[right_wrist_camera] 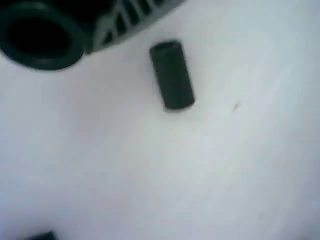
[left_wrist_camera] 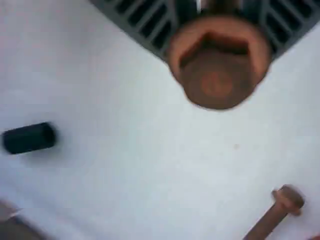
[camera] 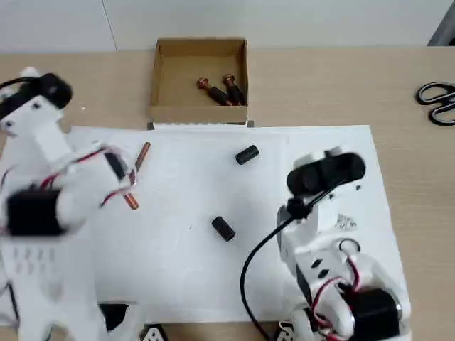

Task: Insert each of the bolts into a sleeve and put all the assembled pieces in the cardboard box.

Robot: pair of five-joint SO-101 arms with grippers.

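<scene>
Step, as I judge it: mating the third pair, with insertion not yet made.

High view: box (camera: 201,114) on the table (camera: 320,78) at 12 o'clock of the sheet (camera: 178,284), with two assemblies (camera: 222,90) inside. A mid sleeve (camera: 223,228) lies mid-sheet and a far sleeve (camera: 247,154) at its 12 o'clock. Left arm (camera: 43,192) is at 9 o'clock with two bolts at its tip, the upper bolt (camera: 143,156) and the lower bolt (camera: 131,201). I can't tell which is gripped. Right arm (camera: 323,249) is at 5 o'clock.

Left wrist view: left tool (left_wrist_camera: 150,20) is clamped on the gripped bolt (left_wrist_camera: 217,70), head toward the camera. A loose sleeve (left_wrist_camera: 28,137) and a spare bolt (left_wrist_camera: 280,212) lie on the sheet, well apart.

Right wrist view: right tool (right_wrist_camera: 117,20) reads as closed on the gripped sleeve (right_wrist_camera: 42,37), bore facing out. Another sleeve (right_wrist_camera: 172,75) lies near it on the sheet, not touching.

Next move calls for lining the shank up with the bore, pushing it home, then dropping the piece in the box.
</scene>
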